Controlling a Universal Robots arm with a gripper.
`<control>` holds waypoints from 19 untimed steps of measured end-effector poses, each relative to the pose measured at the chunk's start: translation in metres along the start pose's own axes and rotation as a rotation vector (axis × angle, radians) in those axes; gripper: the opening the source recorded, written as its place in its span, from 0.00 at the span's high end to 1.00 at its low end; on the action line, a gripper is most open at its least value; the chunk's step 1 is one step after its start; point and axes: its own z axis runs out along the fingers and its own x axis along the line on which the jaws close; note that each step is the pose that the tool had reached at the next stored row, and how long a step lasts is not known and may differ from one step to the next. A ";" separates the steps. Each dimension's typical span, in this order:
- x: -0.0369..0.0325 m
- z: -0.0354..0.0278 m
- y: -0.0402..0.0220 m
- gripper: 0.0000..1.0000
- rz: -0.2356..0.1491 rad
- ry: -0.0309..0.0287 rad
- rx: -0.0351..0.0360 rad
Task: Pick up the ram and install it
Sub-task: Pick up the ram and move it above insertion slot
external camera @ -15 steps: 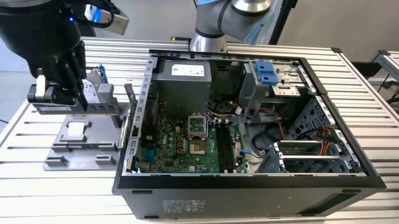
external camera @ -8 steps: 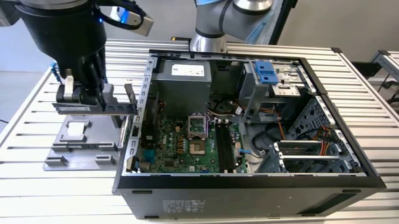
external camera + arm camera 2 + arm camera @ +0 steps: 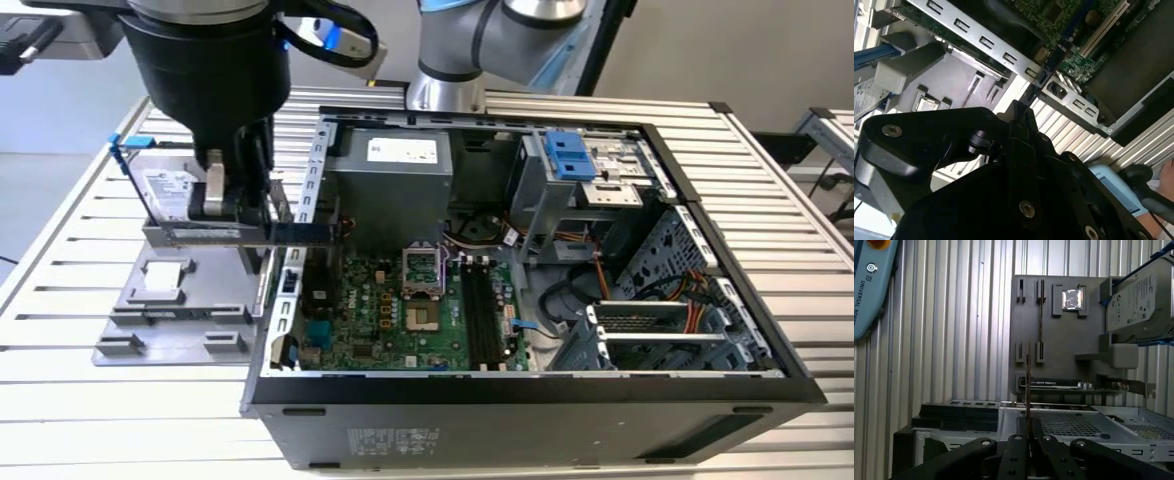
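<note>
Gripper [image 3: 1027, 439] pinching ram [image 3: 1027, 390] thin edge-on between fingers, likely so long edge can drop straight into slot. Ram held above gray holder tray [image 3: 1064, 340], just outside open case [image 3: 534, 395], well apart from memory slots [image 3: 481, 310].

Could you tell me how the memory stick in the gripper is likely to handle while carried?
The memory stick shows as a thin edge, so it is probably light and stiff. Only its middle sits in the gripper, so a knock against the computer case might twist or crack it.
</note>
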 end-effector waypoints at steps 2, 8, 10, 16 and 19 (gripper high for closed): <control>0.0002 -0.0005 -0.0082 1.00 0.000 0.0000 -0.0001; 0.0006 -0.0019 -0.0296 1.00 -0.003 0.0002 -0.0002; 0.0007 -0.0022 -0.0344 1.00 -0.005 0.0003 0.0008; 0.0009 -0.0028 -0.0455 1.00 -0.012 0.0011 0.0217; 0.0011 -0.0034 -0.0549 1.00 -0.013 0.0013 0.0249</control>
